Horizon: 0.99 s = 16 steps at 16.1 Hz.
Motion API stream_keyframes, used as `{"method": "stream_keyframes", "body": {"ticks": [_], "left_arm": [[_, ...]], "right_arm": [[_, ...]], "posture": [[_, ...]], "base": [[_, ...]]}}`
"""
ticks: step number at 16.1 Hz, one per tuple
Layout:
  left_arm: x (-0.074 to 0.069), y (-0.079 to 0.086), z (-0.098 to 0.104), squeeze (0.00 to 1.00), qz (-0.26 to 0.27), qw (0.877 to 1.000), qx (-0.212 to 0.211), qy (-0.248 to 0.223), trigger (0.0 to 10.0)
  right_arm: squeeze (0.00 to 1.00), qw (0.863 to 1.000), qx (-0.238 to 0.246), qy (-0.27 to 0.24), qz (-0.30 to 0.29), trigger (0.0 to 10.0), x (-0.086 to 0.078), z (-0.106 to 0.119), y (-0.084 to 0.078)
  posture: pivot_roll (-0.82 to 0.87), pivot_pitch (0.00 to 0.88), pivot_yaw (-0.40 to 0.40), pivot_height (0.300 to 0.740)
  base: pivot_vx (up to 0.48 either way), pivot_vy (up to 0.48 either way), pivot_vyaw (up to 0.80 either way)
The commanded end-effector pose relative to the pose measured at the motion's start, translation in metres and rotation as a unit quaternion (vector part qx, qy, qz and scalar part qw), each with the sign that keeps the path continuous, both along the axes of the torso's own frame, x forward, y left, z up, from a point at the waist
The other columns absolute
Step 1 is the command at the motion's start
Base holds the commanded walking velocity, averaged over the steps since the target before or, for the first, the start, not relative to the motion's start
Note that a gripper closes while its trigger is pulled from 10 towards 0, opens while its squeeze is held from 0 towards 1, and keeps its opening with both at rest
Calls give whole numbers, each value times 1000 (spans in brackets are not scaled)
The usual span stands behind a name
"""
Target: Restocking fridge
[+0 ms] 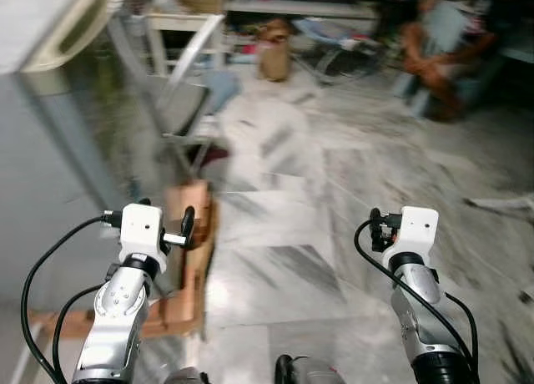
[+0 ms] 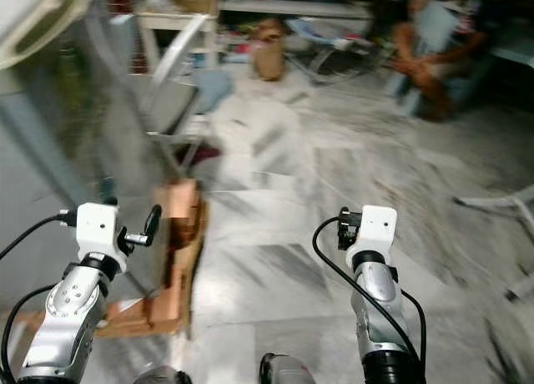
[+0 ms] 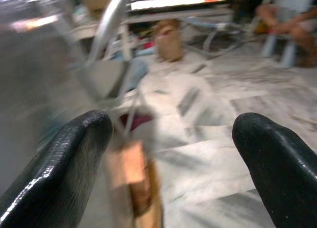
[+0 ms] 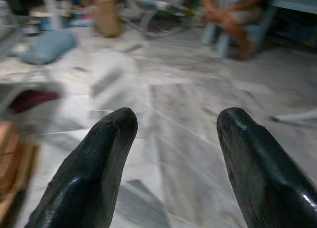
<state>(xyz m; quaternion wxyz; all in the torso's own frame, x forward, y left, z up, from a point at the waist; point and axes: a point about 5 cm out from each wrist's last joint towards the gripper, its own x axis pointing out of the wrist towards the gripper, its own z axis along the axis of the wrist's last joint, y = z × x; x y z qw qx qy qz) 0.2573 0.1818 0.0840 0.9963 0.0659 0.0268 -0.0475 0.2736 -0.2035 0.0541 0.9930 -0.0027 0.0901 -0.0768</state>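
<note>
Marble floor (image 1: 350, 175), pale grey with darker veining, spreads across a cluttered living room, and the head views are smeared by motion blur. On the robot's left stands the white fridge (image 1: 33, 175), its grey side wall running down that edge of the view and a rounded white part jutting overhead; what is stocked in it cannot be made out. Just beside it a low wooden frame (image 1: 188, 267) of orange-brown boards lies on the floor, and behind that a metal folding chair (image 1: 188, 100). Further back sit a brown paper bag (image 1: 274, 54) and a seated person (image 1: 438, 54) at the far right (only limbs and pale clothing are clear). Both silver arms reach forward at waist height above the floor. The left claw (image 3: 171, 139) is released, its black fingers (image 3: 64, 163) spread wide and grasping nothing. The right claw (image 4: 173, 134) is likewise released and holds nothing, hovering above bare marble.
</note>
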Motion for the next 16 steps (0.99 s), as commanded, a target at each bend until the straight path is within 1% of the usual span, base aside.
{"method": "stream_keyframes", "body": {"ticks": [1,5,9,11,13,14,16], "left_arm": [[0,-1,-3,0,8,1000,5,4,10000],[1,4,-5,0,25,1000,12,7,10000],[7,14,-2,0,70,997,18,-1,10000],[7,16,-1,0,78,997,17,-2,10000],[8,22,0,0,104,994,23,-6,10000],[8,22,0,0,104,994,23,-6,10000],[7,28,-1,0,129,991,26,-6,10000]], "right_arm": [[0,1000,-3,-8,0,10000,1,5,-2],[0,1000,-8,-9,4,10000,0,6,-2],[0,1000,-8,-10,5,10000,-3,6,-2],[0,1000,-8,-11,6,10000,-4,6,-2],[0,1000,-4,-13,13,10000,-7,6,-2],[0,1000,-4,-13,13,10000,-7,6,-2],[0,999,-12,-15,32,10000,-8,7,1]], "posture": [[71,69,-70,740],[61,78,-71,740],[54,85,-69,740],[50,88,-68,740],[47,93,-66,740],[47,93,-66,740],[44,98,-65,740]], "base": [[0,0,0],[0,0,0],[0,0,0],[0,0,0],[0,0,0],[0,0,0],[0,0,0]]}}
